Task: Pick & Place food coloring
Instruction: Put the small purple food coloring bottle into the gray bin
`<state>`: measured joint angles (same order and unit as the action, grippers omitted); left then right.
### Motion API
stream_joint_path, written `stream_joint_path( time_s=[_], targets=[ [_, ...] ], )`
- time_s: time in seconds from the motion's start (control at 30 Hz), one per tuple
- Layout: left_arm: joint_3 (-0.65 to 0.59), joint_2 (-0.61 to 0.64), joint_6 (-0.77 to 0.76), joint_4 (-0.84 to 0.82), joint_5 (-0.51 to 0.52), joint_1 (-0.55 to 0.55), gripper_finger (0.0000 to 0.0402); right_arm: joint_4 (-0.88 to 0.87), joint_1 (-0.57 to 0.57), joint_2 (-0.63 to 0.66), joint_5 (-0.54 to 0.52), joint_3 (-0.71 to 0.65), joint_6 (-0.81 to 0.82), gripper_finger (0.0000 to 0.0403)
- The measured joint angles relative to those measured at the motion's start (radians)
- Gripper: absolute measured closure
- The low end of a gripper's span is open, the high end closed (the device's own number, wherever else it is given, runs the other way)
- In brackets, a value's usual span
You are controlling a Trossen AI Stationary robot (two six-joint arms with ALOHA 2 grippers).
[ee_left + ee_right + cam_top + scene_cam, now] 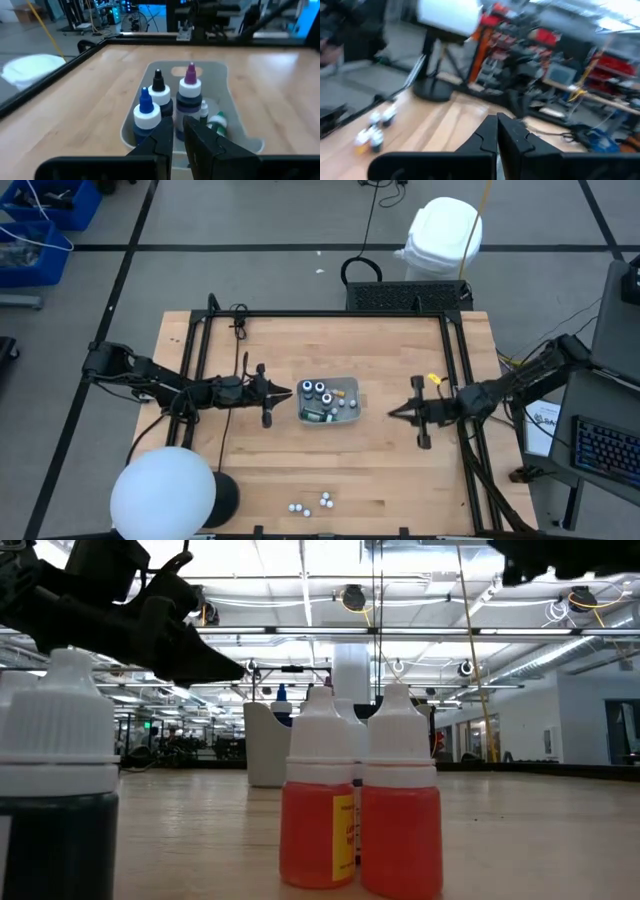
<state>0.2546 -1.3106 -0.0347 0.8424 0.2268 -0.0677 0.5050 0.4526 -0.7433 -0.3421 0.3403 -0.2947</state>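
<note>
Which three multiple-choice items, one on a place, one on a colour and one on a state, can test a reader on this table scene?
1. Where is the tray?
A. table middle
B. front edge
C. on the floor

2. What colour is the liquid in the two small bottles nearest the low camera?
A. green
B. red-orange
C. clear

3. How are the fingers of the left end effector?
A. wide open
B. nearly together
C. clamped on a bottle

Answers: 1 A, the high view shows it between both arms. 2 B, seen in the low view. 3 B, only a narrow gap, nothing held.
</note>
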Motion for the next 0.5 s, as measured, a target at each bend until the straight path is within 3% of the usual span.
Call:
stream_joint_path(
  time_s=[0.17, 0.3, 0.4, 0.5],
  targets=[
    [0.001, 0.0, -0.076, 0.067, 0.0, 0.0, 0.035, 0.035, -0.094, 0.139, 0.024, -0.117, 0.054, 0.0403],
    [0.016, 0.0, -0.068, 0.065, -0.058, 0.0, 0.035, 0.066, -0.148, 0.186, 0.159, -0.195, 0.089, 0.0403],
    [0.066, 0.0, -0.088, 0.049, -0.103, -0.029, 0.035, 0.12, -0.165, 0.189, 0.151, -0.245, 0.086, 0.0403],
    [0.163, -0.009, -0.06, -0.093, -0.08, -0.099, 0.035, 0.164, -0.179, 0.188, 0.11, -0.275, 0.065, 0.0403]
  ],
)
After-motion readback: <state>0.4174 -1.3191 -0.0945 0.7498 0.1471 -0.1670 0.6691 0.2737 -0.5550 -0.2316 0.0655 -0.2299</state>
